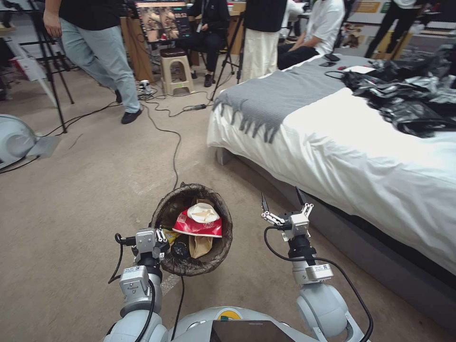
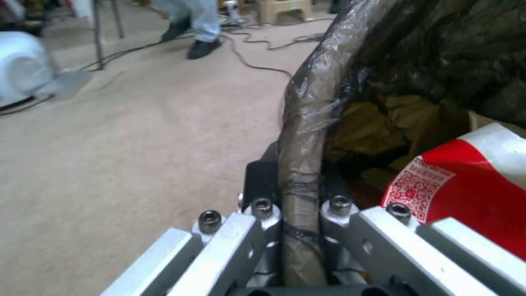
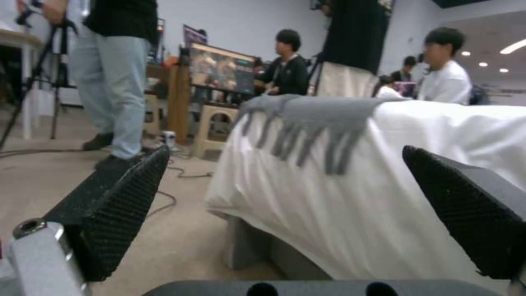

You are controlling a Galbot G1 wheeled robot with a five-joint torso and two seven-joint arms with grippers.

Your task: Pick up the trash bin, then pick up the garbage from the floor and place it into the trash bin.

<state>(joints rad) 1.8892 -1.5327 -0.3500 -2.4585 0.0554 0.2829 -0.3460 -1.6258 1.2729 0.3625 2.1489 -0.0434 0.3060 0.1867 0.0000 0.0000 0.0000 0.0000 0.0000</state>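
While the bin hangs off the floor, held by one arm:
Left gripper (image 1: 161, 240): fingers (image 2: 257, 185) pinching the bin (image 1: 164, 209) rim, one inside, one outside.
Garbage (image 1: 199, 223): inside the bin, beside the inner finger.
Right gripper (image 1: 282, 202): fingers spread, nothing between them, bed (image 1: 332, 156) beyond.

We list by colour. Trash bin (image 1: 167, 214), lower centre: dark brown-black glossy liner. Garbage (image 1: 199, 223) inside: red-and-white crushed cup, tan packet, yellow scrap. Floor (image 1: 80, 190): plain beige carpet. Bed (image 1: 361, 161), right: white cover, grey fringed throw across it, black crumpled plastic at upper right. Left hand (image 1: 160, 236) and right hand (image 1: 281, 205): silver metal, black textured pads.
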